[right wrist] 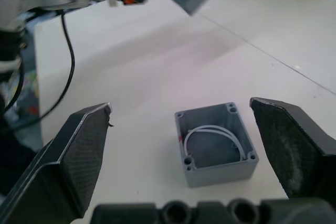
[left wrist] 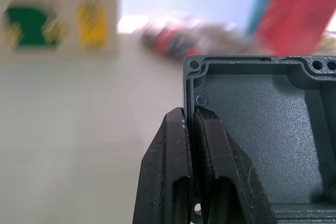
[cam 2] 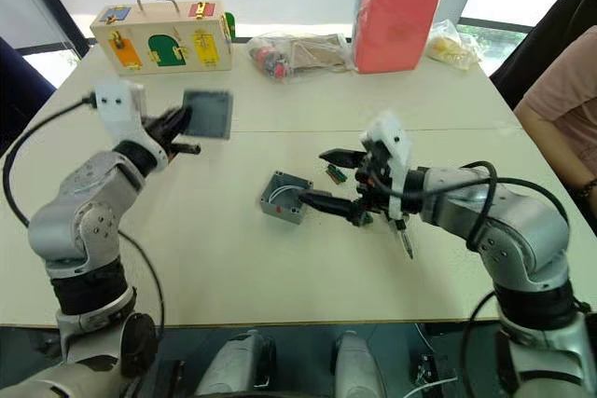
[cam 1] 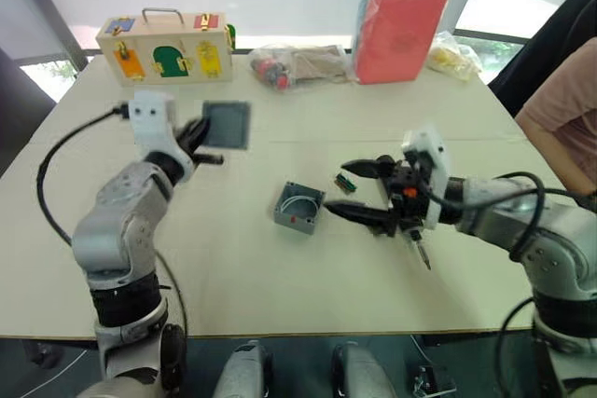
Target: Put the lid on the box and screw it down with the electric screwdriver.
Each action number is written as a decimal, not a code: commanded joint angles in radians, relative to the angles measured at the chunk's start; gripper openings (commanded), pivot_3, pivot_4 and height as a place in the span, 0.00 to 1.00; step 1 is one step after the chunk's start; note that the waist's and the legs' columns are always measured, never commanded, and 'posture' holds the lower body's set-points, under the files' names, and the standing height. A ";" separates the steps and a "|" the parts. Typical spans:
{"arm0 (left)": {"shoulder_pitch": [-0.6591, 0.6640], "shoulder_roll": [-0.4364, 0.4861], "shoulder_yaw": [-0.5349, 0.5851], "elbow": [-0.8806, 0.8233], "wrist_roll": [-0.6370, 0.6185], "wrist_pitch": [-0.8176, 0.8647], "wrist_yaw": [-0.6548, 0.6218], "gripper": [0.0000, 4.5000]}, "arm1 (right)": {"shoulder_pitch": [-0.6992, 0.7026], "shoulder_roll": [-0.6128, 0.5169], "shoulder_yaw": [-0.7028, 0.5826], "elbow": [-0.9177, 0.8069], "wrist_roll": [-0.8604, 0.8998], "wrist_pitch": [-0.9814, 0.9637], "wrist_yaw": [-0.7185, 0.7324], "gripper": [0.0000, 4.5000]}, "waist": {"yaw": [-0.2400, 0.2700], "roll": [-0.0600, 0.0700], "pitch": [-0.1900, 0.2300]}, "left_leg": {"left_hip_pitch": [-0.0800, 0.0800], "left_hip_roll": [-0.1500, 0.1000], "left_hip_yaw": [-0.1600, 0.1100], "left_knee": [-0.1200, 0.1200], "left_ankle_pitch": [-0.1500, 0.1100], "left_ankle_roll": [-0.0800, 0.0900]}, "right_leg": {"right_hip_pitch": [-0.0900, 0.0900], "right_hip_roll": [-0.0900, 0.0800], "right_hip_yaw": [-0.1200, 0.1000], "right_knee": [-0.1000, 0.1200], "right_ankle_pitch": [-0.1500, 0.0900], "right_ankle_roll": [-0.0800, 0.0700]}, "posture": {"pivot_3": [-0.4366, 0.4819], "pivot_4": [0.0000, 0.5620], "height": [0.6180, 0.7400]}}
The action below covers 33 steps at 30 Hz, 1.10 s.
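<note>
Gripping the lid (cam 1: 227, 124), left end effector (cam 1: 198, 137); box (cam 1: 298, 207) near right end effector (cam 1: 359, 191).

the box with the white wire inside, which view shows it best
The right wrist view: the box sits open between the right hand's spread fingers, wire loop and corner holes plain. Both eye views show it smaller, tilted, on the table beside that hand. The left wrist view shows the lid instead.
</note>
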<state>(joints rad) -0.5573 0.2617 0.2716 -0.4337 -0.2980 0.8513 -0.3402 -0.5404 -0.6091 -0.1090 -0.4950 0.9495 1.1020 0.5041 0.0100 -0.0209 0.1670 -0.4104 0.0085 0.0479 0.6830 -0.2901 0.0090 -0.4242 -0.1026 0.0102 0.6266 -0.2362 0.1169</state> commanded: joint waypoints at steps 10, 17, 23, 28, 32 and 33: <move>0.015 0.001 -0.183 0.032 -0.020 -0.316 -0.116 0.00 | -0.180 0.291 -0.123 0.159 0.387 0.146 -0.554 1.00 | 0.001 0.000 0.000 | 0.000 0.000 -0.001 0.000 0.000 0.001 | 0.000 0.001 -0.001 0.001 0.000 0.000 | 0.48 0.27 0.92; 0.020 0.015 -0.199 0.045 -0.021 -0.350 -0.111 0.00 | -0.203 0.315 -0.109 0.184 0.472 0.109 -0.646 1.00 | -0.002 0.000 0.000 | 0.000 -0.001 -0.001 0.000 0.000 0.001 | 0.000 0.003 -0.001 0.001 0.000 0.001 | 0.48 0.27 0.92; 0.030 0.023 -0.206 0.044 -0.020 -0.359 -0.101 0.00 | -0.197 0.292 -0.090 0.182 0.521 0.085 -0.663 0.78 | -0.006 0.000 0.000 | 0.000 0.000 -0.001 0.000 -0.001 0.001 | 0.000 0.004 -0.001 0.001 0.000 0.001 | 0.48 0.27 0.92; 0.035 0.026 -0.210 0.049 -0.016 -0.366 -0.095 0.00 | -0.188 0.271 -0.069 0.176 0.549 0.067 -0.664 0.37 | -0.005 0.000 0.000 | 0.000 0.000 -0.001 0.000 -0.001 0.002 | 0.000 0.004 -0.001 0.001 0.000 0.001 | 0.48 0.27 0.92; 0.037 0.028 -0.209 0.055 -0.014 -0.368 -0.088 0.00 | -0.181 0.260 -0.059 0.171 0.560 0.051 -0.669 0.04 | -0.006 0.000 0.000 | 0.000 0.000 -0.001 0.000 -0.001 0.002 | 0.000 0.004 -0.001 0.001 0.000 0.001 | 0.48 0.27 0.92; 0.039 0.032 -0.210 0.054 -0.016 -0.365 -0.090 0.00 | -0.180 0.257 -0.057 0.169 0.560 0.046 -0.666 0.03 | -0.006 0.000 0.000 | 0.000 0.001 -0.001 0.000 -0.001 0.002 | 0.000 0.004 -0.001 0.000 0.000 0.001 | 0.48 0.27 0.92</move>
<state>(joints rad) -0.5150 0.2794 0.0594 -0.3656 -0.3165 0.4923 -0.4418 -0.7102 -0.3458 -0.1722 -0.2855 1.4651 1.1650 -0.1778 0.0036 -0.0205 0.1671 -0.4107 0.0091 0.0465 0.6826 -0.2908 0.0107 -0.4246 -0.0983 0.0096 0.6270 -0.2363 0.1176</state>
